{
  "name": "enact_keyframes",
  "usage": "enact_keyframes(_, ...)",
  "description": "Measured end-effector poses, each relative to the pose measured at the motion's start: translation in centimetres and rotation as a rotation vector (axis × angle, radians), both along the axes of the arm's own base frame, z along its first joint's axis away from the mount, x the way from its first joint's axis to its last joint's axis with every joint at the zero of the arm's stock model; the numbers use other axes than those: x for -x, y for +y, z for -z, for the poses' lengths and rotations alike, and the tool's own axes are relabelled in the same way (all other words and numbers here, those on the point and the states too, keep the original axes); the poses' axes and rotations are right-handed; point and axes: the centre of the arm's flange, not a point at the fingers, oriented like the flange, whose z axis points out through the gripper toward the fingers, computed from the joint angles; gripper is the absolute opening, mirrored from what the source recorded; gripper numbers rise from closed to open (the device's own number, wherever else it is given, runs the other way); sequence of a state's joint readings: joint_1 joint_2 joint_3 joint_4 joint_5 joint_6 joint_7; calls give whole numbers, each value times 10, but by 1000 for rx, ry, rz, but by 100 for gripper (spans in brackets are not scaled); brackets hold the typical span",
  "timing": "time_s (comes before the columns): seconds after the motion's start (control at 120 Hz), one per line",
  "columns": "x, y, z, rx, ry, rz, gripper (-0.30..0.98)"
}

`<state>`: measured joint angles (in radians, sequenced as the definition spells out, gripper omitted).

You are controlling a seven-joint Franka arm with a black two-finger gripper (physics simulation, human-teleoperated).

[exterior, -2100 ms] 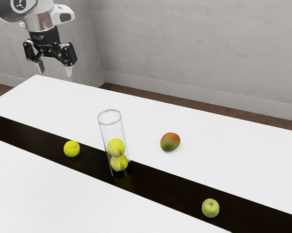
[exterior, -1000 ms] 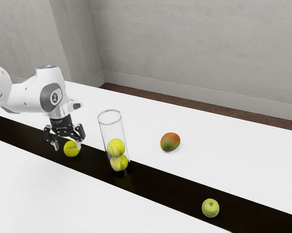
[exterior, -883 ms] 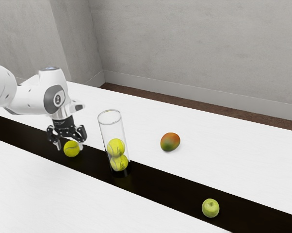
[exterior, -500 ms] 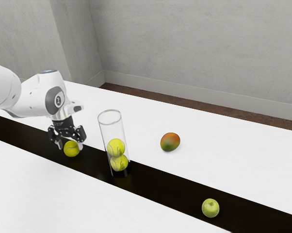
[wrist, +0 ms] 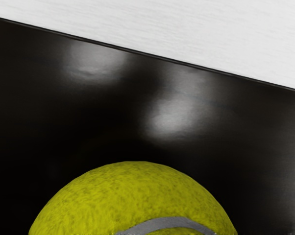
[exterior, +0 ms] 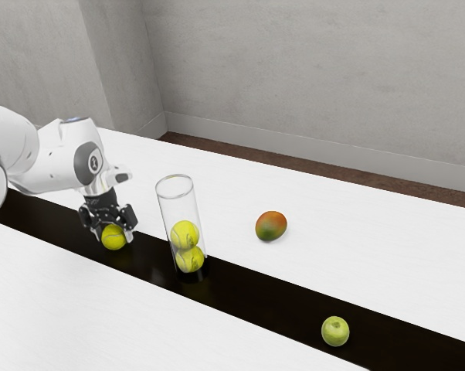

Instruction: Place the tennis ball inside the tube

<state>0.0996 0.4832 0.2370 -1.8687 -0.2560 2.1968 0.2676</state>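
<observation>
Ball (exterior: pixel 113 238): loose yellow-green felt sphere with a pale grey curved seam, the one I am to put away; it sits on the black band (exterior: pixel 256 290) that runs across the white surface (exterior: pixel 171 332).
End effector (exterior: pixel 114 234): black, two-fingered, spread, with a finger on either side of the ball; whether either one touches it I cannot tell.
Step in hand: taking hold of the ball, as I judge it. I want both fingers level with its widest part and the ball midway between them, then an even, steady squeeze, so that neither side pushes first and sets it rolling. Pinching too high could make it squirt downward.
Lift: straight up, and well above the rim before any sideways travel, or I might knock the tube over.
Ball from my end effector: directly beneath my palm, low between the fingers; in the wrist view its rounded top lies close under my hand.
Tube (exterior: pixel 178 205): tall clear cylinder, upright near the ball, toward the exterior view's right, with two yellow-green balls (exterior: pixel 184 234) stacked inside and bare space above them.
Bystanders: red-and-green mango (exterior: pixel 271 226) and green apple (exterior: pixel 335 331), both well apart from my work.
</observation>
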Motion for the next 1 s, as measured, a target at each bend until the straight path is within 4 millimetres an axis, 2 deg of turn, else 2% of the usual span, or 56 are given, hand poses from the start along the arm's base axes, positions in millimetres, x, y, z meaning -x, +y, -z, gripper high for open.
enact_keyframes(0.117,1,0,2,9,-2,14,68)
enact_keyframes(0.333,1,0,1,16,-8,38,47)
enact_keyframes(0.525,1,-1,-1,15,-12,56,37)
enact_keyframes(0.592,0,-2,-8,13,-21,63,34)
enact_keyframes(0.633,0,-3,-23,11,-40,67,33)
enact_keyframes(0.692,1,-7,-55,9,-83,75,32)
enact_keyframes(0.733,4,-11,-84,6,-114,84,30)
enact_keyframes(0.783,6,-19,-127,-12,-156,107,29)
enact_keyframes(0.883,-1,-44,-202,-55,-217,163,28)
enact_keyframes(0.95,-13,-65,-241,-77,-242,198,28)
enact_keyframes(1.0,-19,-81,-263,-87,-248,218,28)
